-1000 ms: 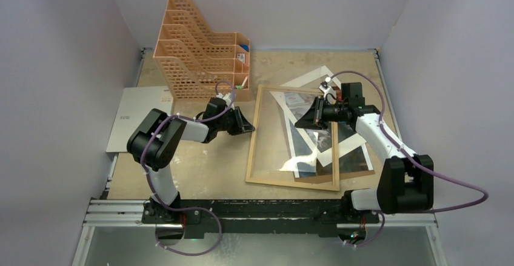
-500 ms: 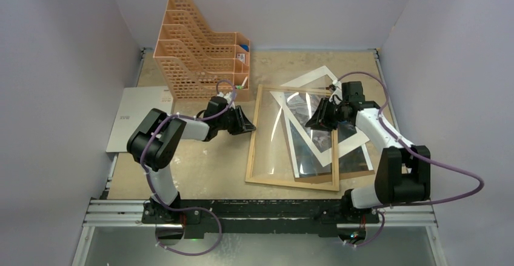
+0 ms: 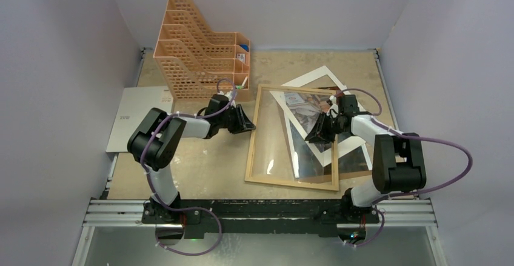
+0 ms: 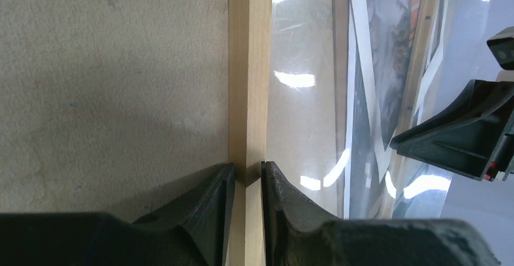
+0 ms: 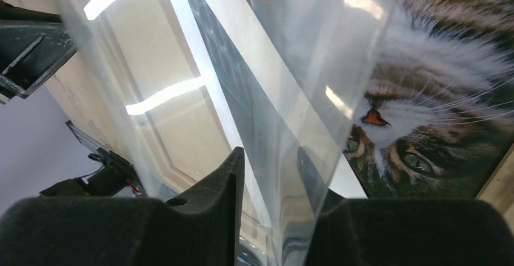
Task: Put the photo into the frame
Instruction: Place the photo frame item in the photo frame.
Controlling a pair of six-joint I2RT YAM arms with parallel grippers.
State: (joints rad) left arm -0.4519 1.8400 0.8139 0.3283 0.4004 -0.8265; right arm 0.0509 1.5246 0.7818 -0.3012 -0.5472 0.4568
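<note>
- The frame [image 3: 291, 184] lies on the table [image 3: 206, 163], right of centre.
- The photo [image 3: 303, 105] lies partly under it, sticking out behind and right.
- A file organizer [image 3: 197, 54] stands behind-left.
- A sheet [image 3: 136, 117] overhangs the table's left edge.

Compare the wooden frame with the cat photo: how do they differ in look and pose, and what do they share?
The frame is a thin light-wood rim around clear glass; the photo is a white-bordered print of a cat. The frame lies nearly straight; the photo lies skewed, a corner poking past the frame's far rail. The frame overlaps the photo, which shows through the glass. Both are flat rectangles.
</note>
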